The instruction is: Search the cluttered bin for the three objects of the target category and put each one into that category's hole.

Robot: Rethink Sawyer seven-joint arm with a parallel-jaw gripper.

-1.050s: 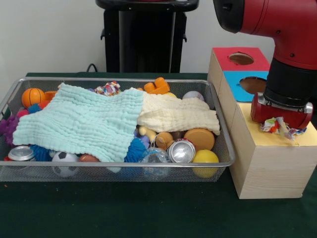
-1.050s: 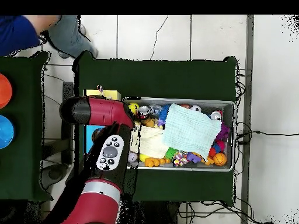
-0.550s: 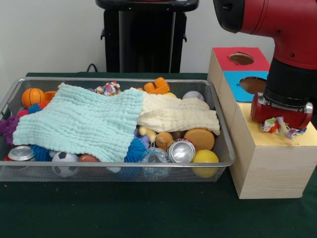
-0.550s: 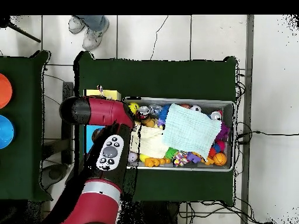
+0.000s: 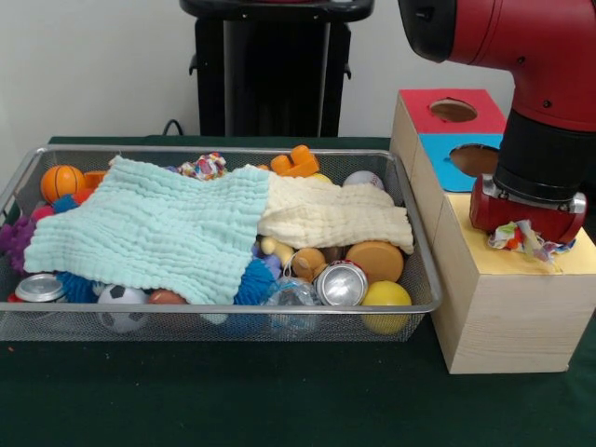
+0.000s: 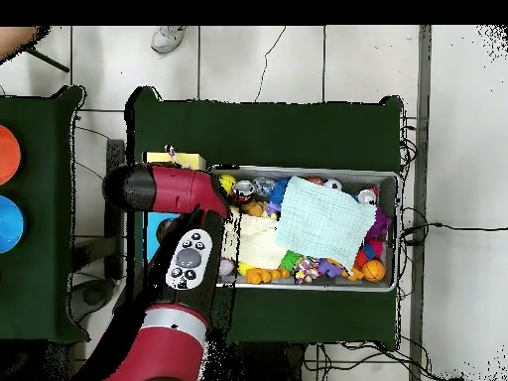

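A multicoloured rag toy (image 5: 510, 237) hangs right under my gripper (image 5: 523, 231), which is shut on it just above the yellow panel (image 5: 577, 261) of the wooden box. The panel's hole is hidden behind the toy and the wrist. In the overhead view the red arm (image 6: 184, 253) covers the box and the gripper. A similar rag toy (image 5: 203, 168) lies at the back of the wire bin (image 5: 223, 307). A mint cloth (image 5: 149, 228) and a cream cloth (image 5: 331, 216) cover much of the bin's contents.
The box also has a red panel with a hole (image 5: 453, 110) and a blue one (image 5: 477, 160). Balls, cans (image 5: 341, 283) and orange toys fill the bin. In the overhead view a person's shoe (image 6: 167, 38) shows at the top edge.
My gripper and the rag toy have hardly moved over the yellow panel. The person at the top of the overhead view has moved away.
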